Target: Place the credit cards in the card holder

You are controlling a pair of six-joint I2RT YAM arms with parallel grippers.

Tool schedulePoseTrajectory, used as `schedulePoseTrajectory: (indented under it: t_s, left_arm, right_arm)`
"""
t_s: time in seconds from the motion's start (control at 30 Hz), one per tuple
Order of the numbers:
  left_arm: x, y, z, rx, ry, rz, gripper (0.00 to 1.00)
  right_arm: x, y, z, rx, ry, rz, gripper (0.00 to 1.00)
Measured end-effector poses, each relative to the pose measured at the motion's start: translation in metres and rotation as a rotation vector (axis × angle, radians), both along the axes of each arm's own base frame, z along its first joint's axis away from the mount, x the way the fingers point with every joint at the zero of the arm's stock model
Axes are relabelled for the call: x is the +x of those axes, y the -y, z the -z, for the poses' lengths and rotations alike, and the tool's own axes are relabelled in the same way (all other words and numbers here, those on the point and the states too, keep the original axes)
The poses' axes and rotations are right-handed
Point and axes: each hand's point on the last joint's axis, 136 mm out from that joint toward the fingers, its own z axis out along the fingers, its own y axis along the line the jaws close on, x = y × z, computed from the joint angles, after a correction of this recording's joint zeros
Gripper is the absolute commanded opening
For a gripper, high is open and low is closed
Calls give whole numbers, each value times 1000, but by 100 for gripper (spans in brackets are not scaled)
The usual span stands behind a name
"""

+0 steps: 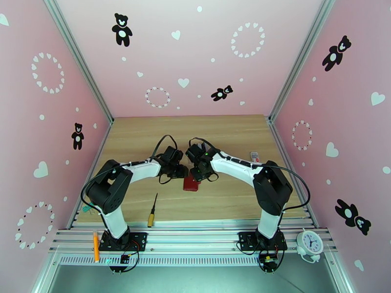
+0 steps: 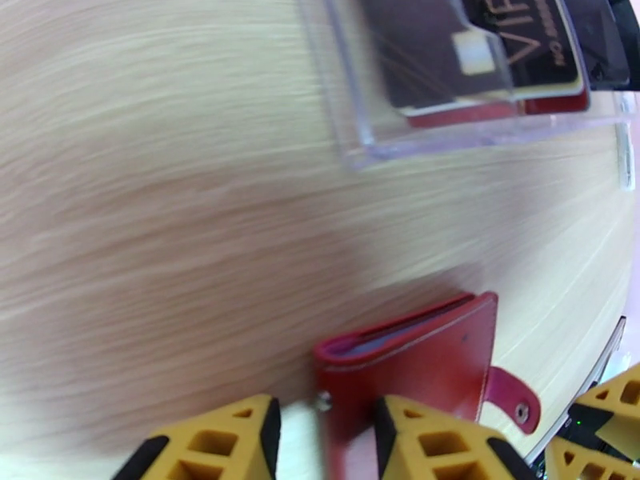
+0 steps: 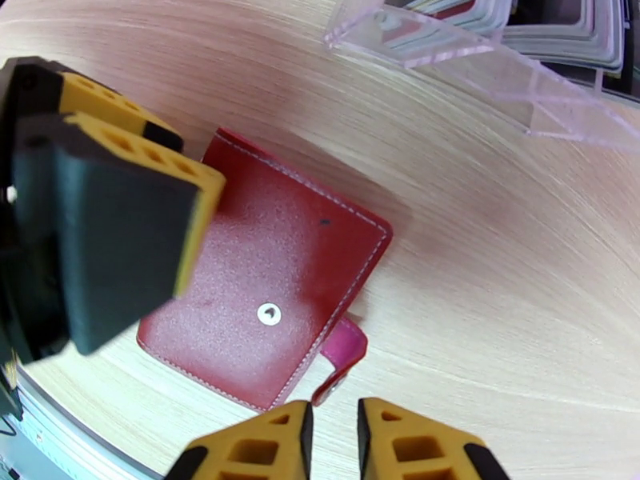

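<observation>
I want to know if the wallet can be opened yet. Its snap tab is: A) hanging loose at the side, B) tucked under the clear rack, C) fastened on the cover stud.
A: the pink tab sticks out beside the red wallet, and the stud on its cover is bare.

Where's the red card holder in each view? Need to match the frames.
Top external: the card holder lies on the table, just below picture centre.
Left wrist: card holder sits low, right of centre.
Right wrist: card holder sits left of centre, closed, snap stud up.
Shared landmark: the pink snap tab, sticking out at the holder's lower right in both wrist views.
</observation>
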Motion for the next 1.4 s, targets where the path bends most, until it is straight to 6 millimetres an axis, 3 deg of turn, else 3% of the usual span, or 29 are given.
schedulePoseTrajectory:
  t_s: [0.33, 0.7, 1.1, 1.4]
  left_arm:
    - [-2, 11, -7, -117, -15, 18, 34]
    - [-3, 19, -12, -172, -22, 26, 33]
    - [-4, 19, -11, -173, -30, 20, 33]
    - [-13, 9, 1, -156, -53, -17, 34]
  right_arm:
    - [-1, 1, -1, -26, 31, 49, 23]
    - [0, -14, -5, -65, 84, 40, 23]
    - [-5, -8, 4, -161, 112, 43, 24]
    - [-3, -4, 6, -192, 129, 51, 23]
